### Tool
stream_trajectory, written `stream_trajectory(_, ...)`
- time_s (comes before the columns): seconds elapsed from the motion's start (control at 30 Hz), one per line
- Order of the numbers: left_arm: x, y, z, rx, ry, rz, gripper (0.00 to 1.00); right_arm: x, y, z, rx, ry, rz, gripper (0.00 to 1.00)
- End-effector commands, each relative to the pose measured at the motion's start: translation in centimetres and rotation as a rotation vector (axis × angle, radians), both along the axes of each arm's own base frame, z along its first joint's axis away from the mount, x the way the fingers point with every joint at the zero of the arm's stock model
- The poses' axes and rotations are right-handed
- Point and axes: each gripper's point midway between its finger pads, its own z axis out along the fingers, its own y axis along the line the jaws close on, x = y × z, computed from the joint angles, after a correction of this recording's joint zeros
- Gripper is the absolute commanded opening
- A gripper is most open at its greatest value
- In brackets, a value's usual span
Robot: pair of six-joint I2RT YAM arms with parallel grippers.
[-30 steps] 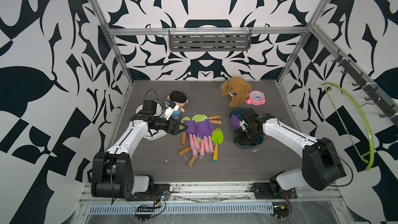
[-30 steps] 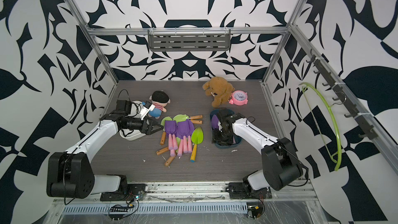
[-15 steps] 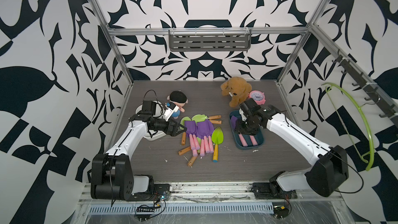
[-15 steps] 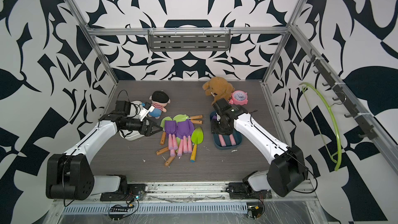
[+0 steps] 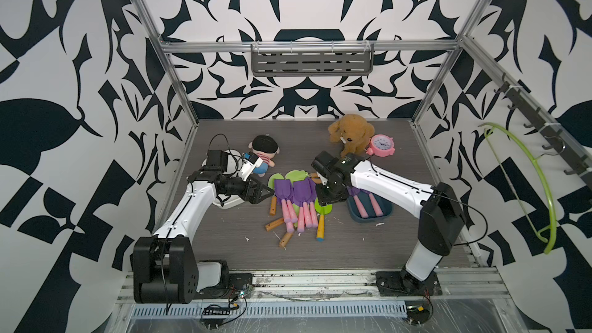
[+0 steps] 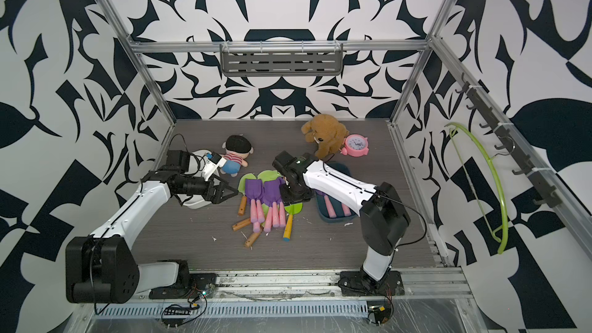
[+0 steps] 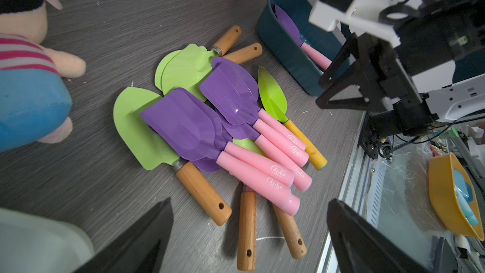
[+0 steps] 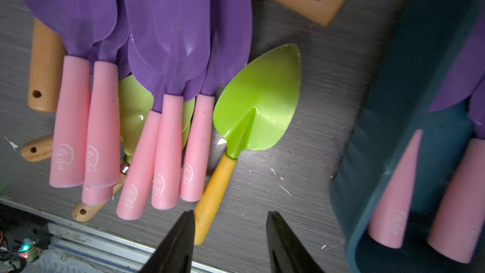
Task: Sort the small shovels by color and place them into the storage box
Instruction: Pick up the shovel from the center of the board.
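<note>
A heap of small toy shovels (image 5: 298, 201) is lying in the middle of the grey wood-grain desk (image 5: 224, 251). Purple-bladed shovels with pink handles (image 7: 183, 124) are resting on top with their handles bunched side by side, and light green blades with wooden handles (image 7: 136, 130) are poking out from beneath them. One pointed green shovel with a yellow handle (image 8: 257, 95) is lying flat at the edge of the heap nearest the dark teal plastic storage box (image 7: 283, 48). The box is sitting just beside the heap and already holding two purple shovels (image 5: 362, 206), pink handles together. The right hand (image 8: 231, 214) is hanging over the strip of desk between heap and box, fingers pointing down, spread partway and gripping nothing; in its wrist view one fingertip is showing right next to the yellow handle's end. The left hand (image 5: 262, 192) is reaching in level from the opposite side, spread wide and empty, its tips near the green blades and its wrist passing over a white tub (image 6: 195, 201). Behind the heap, a striped plush doll (image 5: 264, 152), a brown plush dog (image 5: 350, 132) and a pink alarm clock (image 5: 381, 145) are sitting apart from it.
</note>
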Motion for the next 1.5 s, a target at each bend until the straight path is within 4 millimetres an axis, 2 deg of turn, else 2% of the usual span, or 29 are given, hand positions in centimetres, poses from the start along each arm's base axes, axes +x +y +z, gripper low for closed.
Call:
stream_trajectory(0.0,-0.3,0.2,0.5,-0.002,-0.013,-0.002,0.99,-1.0,-0.3,0.3,-0.032,0.011,-0.066,0.49)
stream_trajectory(0.1,-0.3,0.1,0.4,-0.01,-0.008,-0.001,0.99,-2.5,-1.1,-1.0,-0.066,0.041,-0.102,0.48)
stream_trajectory(0.2,-0.3,0.1,0.4,-0.018,-0.006,-0.001,0.99,-4.0,-0.9,-2.0,-0.046,0.079,-0.115,0.48)
stream_trajectory(0.3,-0.3,0.0,0.5,-0.025,-0.005,0.001,0.99,-4.5,-0.7,-3.0,-0.047,0.097,-0.116,0.48)
stream_trajectory(0.5,-0.3,0.0,0.4,-0.027,-0.004,0.004,0.99,-4.6,-0.5,-4.8,-0.065,0.119,-0.107,0.46)
stream_trajectory(0.83,-0.2,0.1,0.4,-0.029,0.001,0.009,0.99,-3.9,0.9,-6.5,-0.044,0.13,-0.099,0.46)
stream_trajectory(1.2,-0.2,0.3,0.3,-0.032,0.008,0.018,0.99,-3.6,-1.2,-8.5,-0.154,0.103,-0.127,0.4)
stream_trajectory(1.33,-0.3,0.3,0.3,-0.035,0.01,0.018,0.99,-3.7,-1.7,-9.0,-0.169,0.104,-0.135,0.34)
stream_trajectory(1.47,-0.3,0.1,0.5,-0.048,0.012,0.016,0.99,-3.4,-2.0,-8.4,-0.164,0.069,-0.153,0.26)
